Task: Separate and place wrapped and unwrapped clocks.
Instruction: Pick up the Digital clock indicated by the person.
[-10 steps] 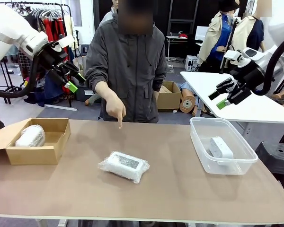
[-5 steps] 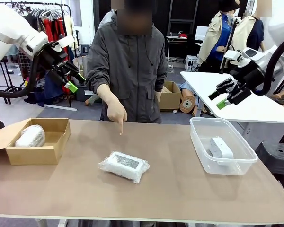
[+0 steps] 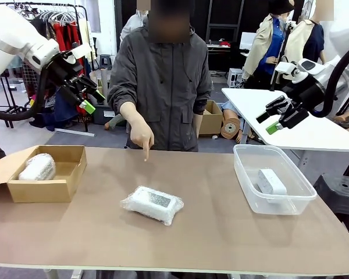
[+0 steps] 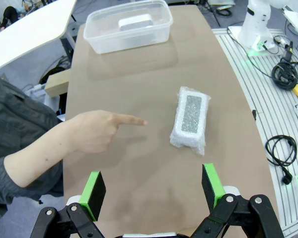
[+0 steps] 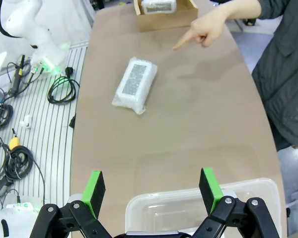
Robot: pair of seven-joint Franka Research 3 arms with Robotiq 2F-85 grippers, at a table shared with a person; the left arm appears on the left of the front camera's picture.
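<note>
Front view first: the left gripper (image 3: pixel 93 100) hangs high over the table's left end, jaws spread wide with nothing between them. The right gripper (image 3: pixel 266 122) is up at the right, above the clear tub (image 3: pixel 242 168), just as wide and just as empty. The flat wrapped clock (image 3: pixel 153 204) lies mid-table (image 3: pixel 232 232), well apart from both grippers. The person's hand (image 3: pixel 141 135) points one finger down at the tabletop just beyond it. The rounder wrapped clock (image 3: pixel 37 167) sits in the cardboard box (image 3: pixel 58 189) at the left, and the bare clock (image 3: pixel 271 181) lies in the tub.

Left wrist view: the green pads (image 4: pixel 93 193) stand far apart, touching nothing. The flat wrapped clock lies on bare tabletop ahead, with the pointing fingertip near it but clear of the wrap.

Right wrist view: the pads are wide, with nothing gripped. The tub's rim is directly below, and the flat wrapped clock lies farther off.
</note>
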